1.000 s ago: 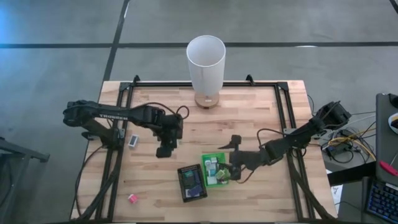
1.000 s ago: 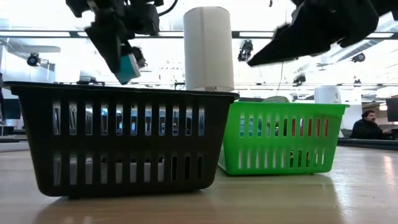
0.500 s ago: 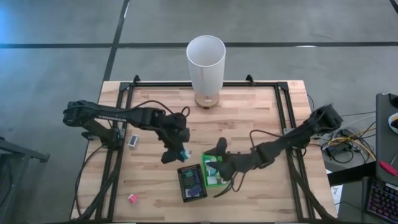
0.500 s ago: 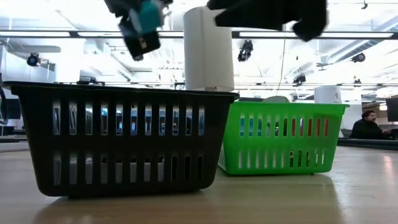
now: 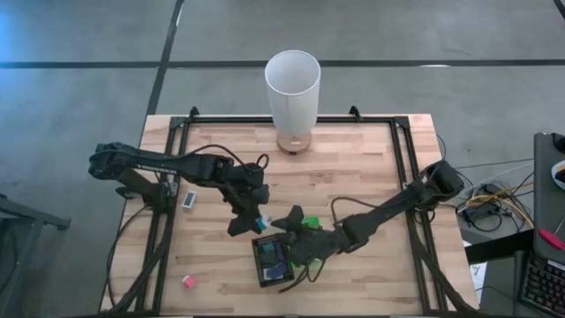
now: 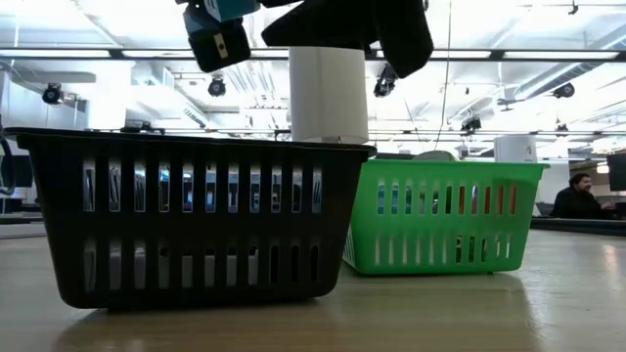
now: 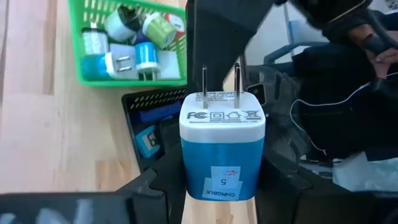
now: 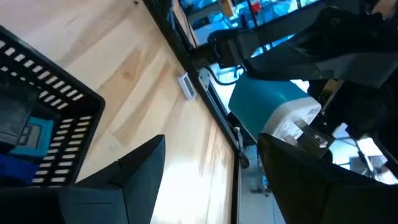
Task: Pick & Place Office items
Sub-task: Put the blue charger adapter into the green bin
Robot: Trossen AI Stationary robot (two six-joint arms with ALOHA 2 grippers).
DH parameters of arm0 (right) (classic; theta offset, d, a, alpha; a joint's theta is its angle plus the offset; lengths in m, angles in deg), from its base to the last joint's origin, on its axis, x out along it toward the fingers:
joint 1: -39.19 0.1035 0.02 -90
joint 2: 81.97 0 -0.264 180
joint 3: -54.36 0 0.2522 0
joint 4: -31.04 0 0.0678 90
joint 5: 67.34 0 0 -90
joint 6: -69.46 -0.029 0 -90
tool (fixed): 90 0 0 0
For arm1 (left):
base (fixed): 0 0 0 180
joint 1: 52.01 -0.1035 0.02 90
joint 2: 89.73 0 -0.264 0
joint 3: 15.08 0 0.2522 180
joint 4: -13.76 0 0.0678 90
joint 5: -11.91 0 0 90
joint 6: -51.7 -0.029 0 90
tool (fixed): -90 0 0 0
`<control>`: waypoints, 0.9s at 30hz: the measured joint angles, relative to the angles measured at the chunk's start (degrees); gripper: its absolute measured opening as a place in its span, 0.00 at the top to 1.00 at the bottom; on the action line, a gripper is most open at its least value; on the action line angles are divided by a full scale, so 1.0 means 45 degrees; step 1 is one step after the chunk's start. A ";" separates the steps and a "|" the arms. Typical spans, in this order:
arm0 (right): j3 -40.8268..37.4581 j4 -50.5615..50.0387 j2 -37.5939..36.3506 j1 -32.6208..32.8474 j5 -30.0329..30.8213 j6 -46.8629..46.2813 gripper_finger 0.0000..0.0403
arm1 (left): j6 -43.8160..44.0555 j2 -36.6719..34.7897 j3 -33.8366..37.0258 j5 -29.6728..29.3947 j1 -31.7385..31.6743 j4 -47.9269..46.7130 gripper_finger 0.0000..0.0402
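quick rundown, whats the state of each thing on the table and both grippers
left gripper: shut on the blue charger, above the black basket's edge
blue charger: held, prongs pointing away from the wrist
right gripper: open, empty, over the baskets
black basket: upright, holds blue items
green basket: upright, holds several items
white cylinder: upright, open-topped
white item: loose on table
pink item: loose on table

Two baskets [image 5: 273, 259] side by side, cylinder [image 5: 292, 102] behind, charger [image 5: 259, 219] above.
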 joint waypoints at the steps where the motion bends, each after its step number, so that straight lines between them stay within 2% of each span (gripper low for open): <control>1: -0.0009 0.0009 -0.0018 -0.0007 0.0159 -0.0142 0.37 | -0.0005 0.0000 -0.0005 -0.0008 0.0010 -0.0116 0.63; 6: -0.0087 0.0184 -0.0301 -0.0083 0.1009 -0.0485 0.36 | -0.0110 0.0005 0.0015 0.0135 0.0073 -0.0339 0.63; 12: -0.0041 0.0192 -0.0311 -0.0046 0.0765 -0.0374 0.36 | -0.0155 0.0010 0.0015 0.0091 0.0088 -0.0468 0.63; 27: 0.0476 0.0256 -0.0311 -0.0060 -0.1097 -0.0539 0.36 | -0.0111 0.0039 0.0019 0.0294 0.0098 0.0188 0.63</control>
